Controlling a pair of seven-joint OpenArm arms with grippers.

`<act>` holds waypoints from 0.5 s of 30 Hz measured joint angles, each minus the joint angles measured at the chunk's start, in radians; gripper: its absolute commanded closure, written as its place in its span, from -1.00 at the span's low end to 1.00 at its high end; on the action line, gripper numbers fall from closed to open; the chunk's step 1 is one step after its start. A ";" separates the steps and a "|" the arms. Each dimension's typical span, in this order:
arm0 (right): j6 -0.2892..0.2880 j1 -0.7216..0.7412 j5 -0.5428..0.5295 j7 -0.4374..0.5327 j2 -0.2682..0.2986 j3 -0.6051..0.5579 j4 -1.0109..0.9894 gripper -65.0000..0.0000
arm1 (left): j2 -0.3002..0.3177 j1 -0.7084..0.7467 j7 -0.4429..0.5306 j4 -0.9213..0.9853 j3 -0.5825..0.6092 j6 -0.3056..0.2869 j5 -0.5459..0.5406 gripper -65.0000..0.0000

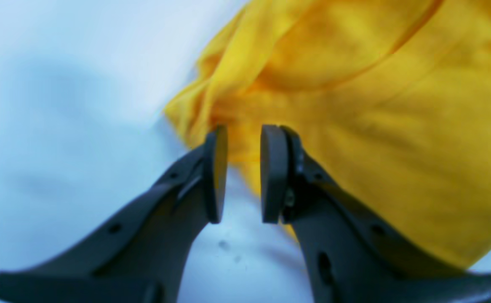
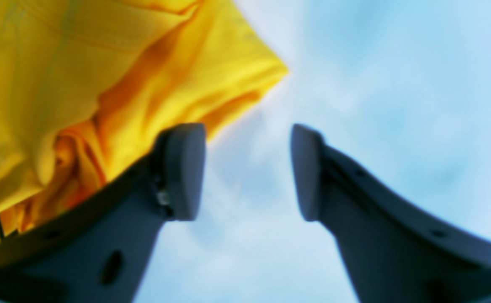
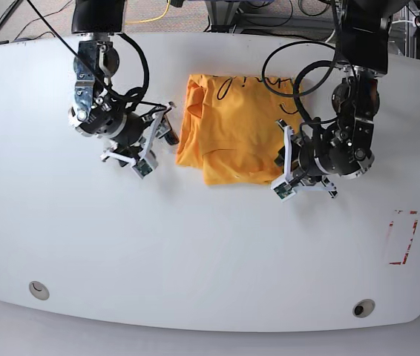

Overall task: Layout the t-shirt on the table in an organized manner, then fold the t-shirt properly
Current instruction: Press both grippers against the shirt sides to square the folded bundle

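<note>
Two round grey grommets (image 3: 38, 289) sit near the lower edge of the white desk (image 3: 210, 259) in the base view, and a red tape outline (image 3: 401, 237) marks its right side. Cables trail beyond the far edge at the top of the frame. The t-shirt (image 3: 232, 133) lies bunched in the upper middle, a thin black line print near its top. The right hand (image 2: 247, 172), upper left in the base view, stands just beside the shirt's corner with fingers well apart and nothing between them. The left hand (image 1: 243, 174) sits at the shirt's right edge, fingers narrowly apart; cloth seems to lie behind the gap, though blur leaves any grip unclear.
</note>
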State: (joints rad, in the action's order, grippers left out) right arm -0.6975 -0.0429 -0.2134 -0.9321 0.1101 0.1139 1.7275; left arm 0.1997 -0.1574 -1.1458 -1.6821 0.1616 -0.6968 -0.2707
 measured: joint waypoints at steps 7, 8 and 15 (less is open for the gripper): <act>0.006 0.008 0.000 -0.106 -0.028 0.021 0.120 -0.58 | 0.047 0.031 0.003 -0.076 0.000 0.000 -0.010 0.62; 0.006 0.010 0.000 -0.116 -0.045 0.020 0.126 -0.59 | 0.050 0.036 0.003 -0.084 -0.003 0.000 -0.010 0.62; -0.002 0.023 -0.020 -0.138 -0.146 0.011 0.129 -0.62 | 0.061 0.082 0.008 -0.144 -0.161 -0.004 -0.014 0.62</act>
State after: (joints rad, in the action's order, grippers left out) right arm -0.6998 -0.0204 -0.2337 -1.0702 -0.0364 0.1249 1.8568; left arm 0.2611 -0.0757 -1.1374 -1.8263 0.0002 -0.7006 -0.2848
